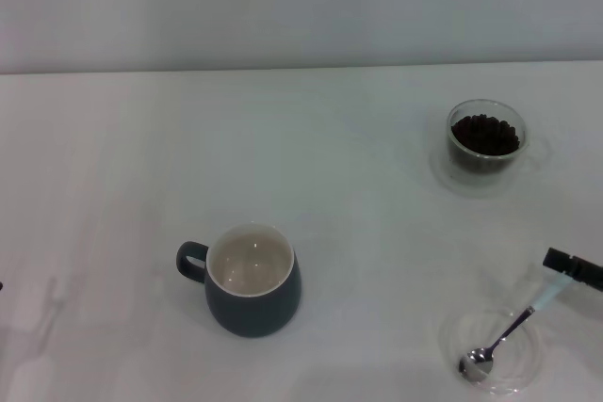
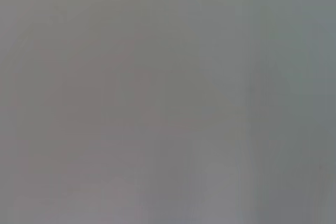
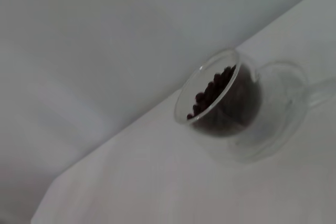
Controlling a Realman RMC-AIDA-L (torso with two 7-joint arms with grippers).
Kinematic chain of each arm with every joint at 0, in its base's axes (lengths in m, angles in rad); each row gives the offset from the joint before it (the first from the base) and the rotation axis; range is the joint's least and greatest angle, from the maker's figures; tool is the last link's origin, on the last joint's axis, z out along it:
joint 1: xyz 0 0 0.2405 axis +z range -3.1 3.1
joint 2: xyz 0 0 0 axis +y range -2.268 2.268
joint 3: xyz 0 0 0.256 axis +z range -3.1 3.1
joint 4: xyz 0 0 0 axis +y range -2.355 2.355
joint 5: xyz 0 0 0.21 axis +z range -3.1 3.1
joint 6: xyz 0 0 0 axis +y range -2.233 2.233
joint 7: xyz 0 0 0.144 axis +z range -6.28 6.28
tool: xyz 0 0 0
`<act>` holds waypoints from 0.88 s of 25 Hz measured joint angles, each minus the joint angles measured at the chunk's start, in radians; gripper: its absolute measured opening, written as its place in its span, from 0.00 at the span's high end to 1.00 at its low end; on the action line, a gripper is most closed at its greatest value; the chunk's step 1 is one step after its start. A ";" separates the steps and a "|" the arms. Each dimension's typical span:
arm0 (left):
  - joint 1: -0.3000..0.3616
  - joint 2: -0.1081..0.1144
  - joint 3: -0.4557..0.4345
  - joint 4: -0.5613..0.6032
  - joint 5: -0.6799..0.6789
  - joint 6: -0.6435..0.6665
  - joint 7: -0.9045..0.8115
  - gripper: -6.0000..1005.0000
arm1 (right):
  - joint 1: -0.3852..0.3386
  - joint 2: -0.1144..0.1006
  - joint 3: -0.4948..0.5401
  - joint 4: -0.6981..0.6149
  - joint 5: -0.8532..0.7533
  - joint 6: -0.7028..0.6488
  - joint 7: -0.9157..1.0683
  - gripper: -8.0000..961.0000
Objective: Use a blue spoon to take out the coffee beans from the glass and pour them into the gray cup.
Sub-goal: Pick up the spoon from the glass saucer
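Blue spoon (image 1: pixel 509 331): one. You see it at the lower right of the head view, its metal bowl resting in a flat clear saucer (image 1: pixel 528 378) and its pale handle rising toward the right edge.
Right gripper (image 1: pixel 575 267): you see only a dark tip entering at the right edge, right at the top end of the spoon handle. It appears to touch the handle. How far the fingers stand apart cannot be told, nor whether they have hold of it.
Left gripper: not visible to you in any view. The left wrist picture is a plain grey field.
Glass (image 1: pixel 486 137): one, upper right of the head view, upright on a second clear saucer (image 1: pixel 448 176), well apart from the spoon. The right wrist view shows you the same glass (image 3: pixel 223 94).
Coffee beans (image 1: pixel 485 134): one dark heap inside the glass, reaching near the rim; also seen from the right wrist (image 3: pixel 212 92).
Gray cup (image 1: pixel 252 280): one, lower centre-left of the head view, upright, loop handle toward the left of the frame, cream inside with no beans in it.
Table (image 1: pixel 141 167): white, carrying all items.
Count: one spoon, one glass, one cup, two saucers.
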 joint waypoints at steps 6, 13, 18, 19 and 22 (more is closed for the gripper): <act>0.000 0.000 -0.003 0.000 -0.002 0.000 0.000 0.11 | 0.017 0.004 -0.027 0.001 -0.016 0.010 0.009 0.10; 0.003 0.000 -0.004 0.000 -0.004 0.002 0.000 0.11 | 0.010 0.008 -0.029 0.001 -0.009 0.012 0.012 0.11; 0.004 0.000 -0.004 0.000 -0.005 0.003 0.000 0.11 | 0.009 0.009 -0.028 0.001 -0.006 0.013 0.012 0.30; 0.004 0.000 -0.004 0.000 -0.005 0.003 0.000 0.11 | 0.009 0.009 -0.028 0.000 -0.005 0.013 0.012 0.34; 0.003 0.000 -0.005 0.000 -0.005 0.004 0.000 0.11 | 0.009 0.009 -0.027 0.000 -0.005 0.013 0.013 0.49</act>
